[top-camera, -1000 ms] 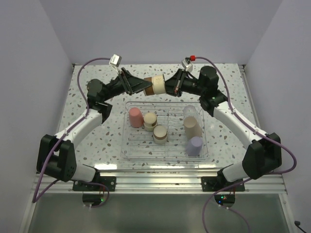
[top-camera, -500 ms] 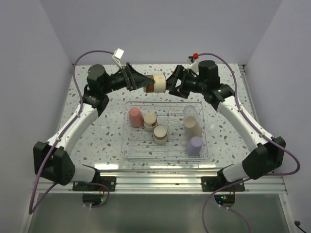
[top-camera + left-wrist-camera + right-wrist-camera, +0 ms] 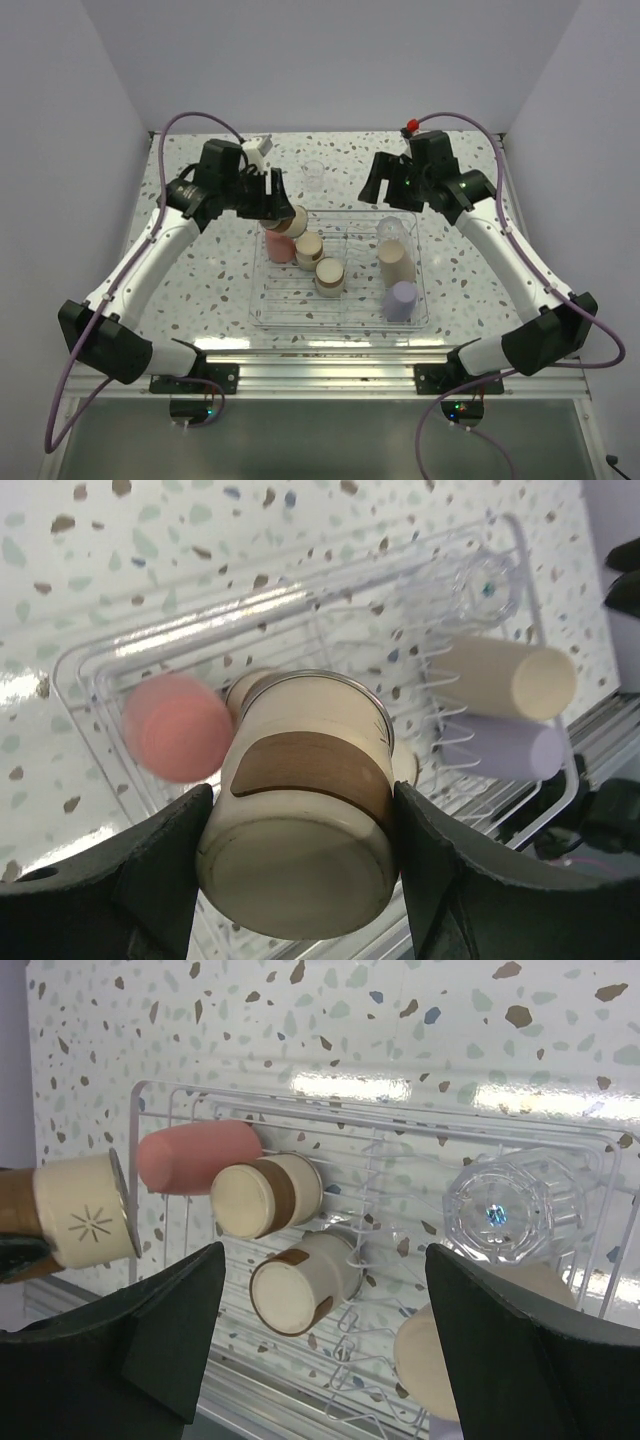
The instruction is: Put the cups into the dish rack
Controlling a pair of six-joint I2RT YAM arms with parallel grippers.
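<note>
- Firmly, the left hand [image 3: 300,885] pinches a steel cup [image 3: 310,800], one finger [image 3: 150,880] pressed to each side of it.
- In the top view, that cup [image 3: 298,221] hangs over the far-left corner of the rack [image 3: 340,322], just above the coral cup [image 3: 277,243].
- The right hand [image 3: 386,186] is spread and holds nothing, above the rack's far edge near a clear cup [image 3: 392,231].
- A second steel cup [image 3: 309,248] sits just beside the coral cup, with a third steel cup [image 3: 329,277] nearer the arms.
- On the rack's right side, the clear cup, a beige cup [image 3: 396,263] and a lavender cup [image 3: 401,299] stand in a row.
- Another clear cup [image 3: 314,176] stands on the speckled surface [image 3: 200,270] beyond the rack, between the two hands.
</note>
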